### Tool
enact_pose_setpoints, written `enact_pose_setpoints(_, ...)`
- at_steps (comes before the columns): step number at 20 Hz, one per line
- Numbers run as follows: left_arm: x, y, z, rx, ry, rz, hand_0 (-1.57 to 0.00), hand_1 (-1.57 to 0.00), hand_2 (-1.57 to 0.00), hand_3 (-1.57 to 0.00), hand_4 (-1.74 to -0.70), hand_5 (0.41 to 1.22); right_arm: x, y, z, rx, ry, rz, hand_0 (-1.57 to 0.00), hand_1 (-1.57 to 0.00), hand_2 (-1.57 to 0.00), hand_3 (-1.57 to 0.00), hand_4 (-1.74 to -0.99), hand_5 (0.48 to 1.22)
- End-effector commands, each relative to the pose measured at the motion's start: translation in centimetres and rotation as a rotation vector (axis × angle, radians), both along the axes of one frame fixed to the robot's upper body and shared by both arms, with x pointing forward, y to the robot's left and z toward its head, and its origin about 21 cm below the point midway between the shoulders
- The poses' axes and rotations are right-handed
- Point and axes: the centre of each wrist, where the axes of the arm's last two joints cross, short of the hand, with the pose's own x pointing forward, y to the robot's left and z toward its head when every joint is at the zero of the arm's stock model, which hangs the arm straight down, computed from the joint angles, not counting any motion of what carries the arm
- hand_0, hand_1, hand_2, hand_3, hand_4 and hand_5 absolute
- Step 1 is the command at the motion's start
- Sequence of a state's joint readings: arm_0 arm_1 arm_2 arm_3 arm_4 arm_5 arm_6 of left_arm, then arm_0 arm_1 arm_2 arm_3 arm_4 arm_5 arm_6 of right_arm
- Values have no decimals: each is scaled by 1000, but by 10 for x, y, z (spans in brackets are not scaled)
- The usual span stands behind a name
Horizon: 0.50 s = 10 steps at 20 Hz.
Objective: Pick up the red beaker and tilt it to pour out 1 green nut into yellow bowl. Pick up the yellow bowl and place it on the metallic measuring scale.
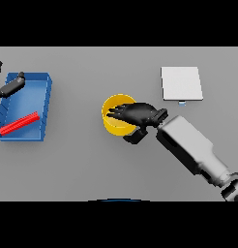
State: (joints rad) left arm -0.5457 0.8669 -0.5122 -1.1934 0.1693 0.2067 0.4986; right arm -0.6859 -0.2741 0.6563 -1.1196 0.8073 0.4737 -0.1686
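Observation:
The yellow bowl (112, 121) stands at the middle of the grey table. My right hand (140, 114) reaches in from the lower right and lies over the bowl's right half. Its fingers (116, 111) are straight and spread across the bowl's opening, and the thumb (133, 137) hangs outside the rim at the lower right. The red beaker (19, 122) lies on its side in a blue tray (36, 97) at the left. The metallic measuring scale (181, 83) is a pale square plate at the back right. My left hand (9, 87) is open over the tray's far left corner. No green nut shows.
The blue tray takes up the table's left side. Bare grey table lies between the bowl and the scale and along the front edge.

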Motion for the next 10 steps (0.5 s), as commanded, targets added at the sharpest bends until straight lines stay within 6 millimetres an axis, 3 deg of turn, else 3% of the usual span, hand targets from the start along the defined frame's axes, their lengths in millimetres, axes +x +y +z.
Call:
enact_pose_setpoints(1,0,0,1,-3,-3,-2,1,1,1,1,-793,729,-3,4,-1,2,0,11,1,1,-4,-11,-1308,729)
enact_pose_setpoints(4,2,0,4,-5,-16,-15,1,1,1,1,-792,723,-3,9,-3,-50,-13,-5,-93,-107,-133,-160,-1362,820)
enact_pose_setpoints(6,1,-1,1,-9,-13,-19,1,1,1,1,-793,723,-2,9,-4,-53,-8,12,-508,-437,-388,-359,-1425,964)
enact_pose_setpoints(7,1,0,1,-13,-16,-15,1,1,1,1,-795,725,-2,8,-3,-63,-2,6,-721,-664,-624,-472,-1488,1016)
enact_pose_setpoints(10,0,-1,4,-4,-21,-5,1,1,1,1,-799,728,-2,4,0,-81,48,25,-1136,-1107,-1086,-867,-1604,1116)
